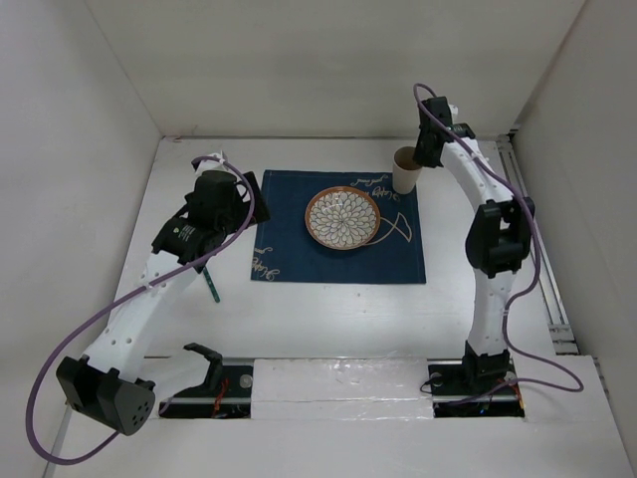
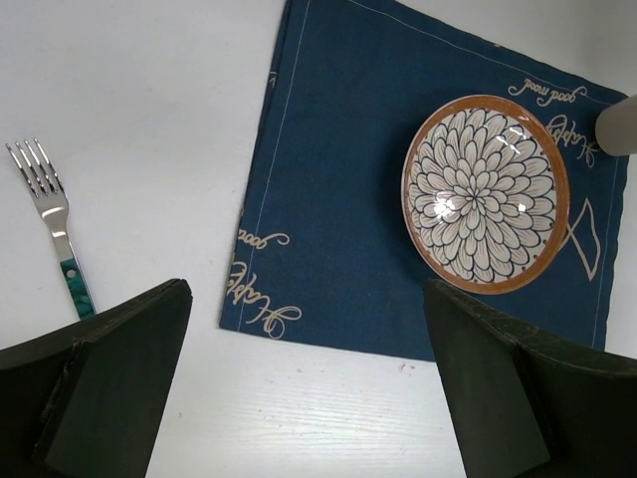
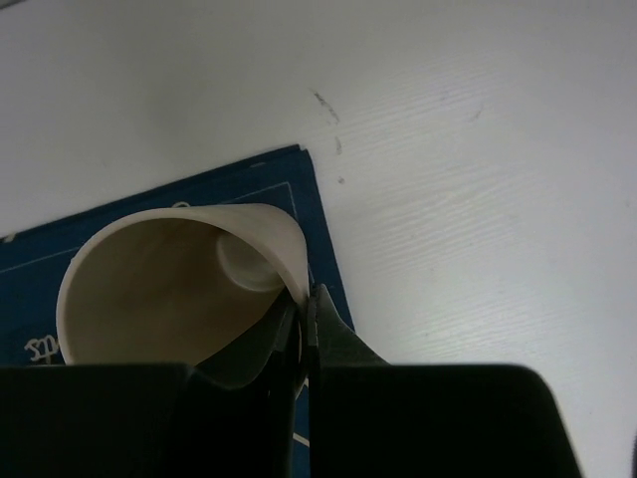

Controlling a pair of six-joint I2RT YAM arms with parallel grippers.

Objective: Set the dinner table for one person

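Note:
A dark blue cloth mat (image 1: pixel 299 249) lies on the white dinner table (image 1: pixel 328 319). A flower-patterned plate with an orange rim (image 1: pixel 342 218) sits on the mat and shows in the left wrist view (image 2: pixel 485 192). A cream paper cup (image 1: pixel 406 170) stands at the mat's far right corner. My right gripper (image 3: pixel 307 314) is shut on the cup's rim (image 3: pixel 179 289), one finger inside and one outside. A fork with a green handle (image 2: pixel 55 224) lies on the table left of the mat. My left gripper (image 2: pixel 309 398) is open and empty above the mat's near left corner.
A metal rail (image 1: pixel 537 259) runs along the table's right edge. White walls close the table on the left, back and right. The arm bases (image 1: pixel 478 373) stand at the near edge.

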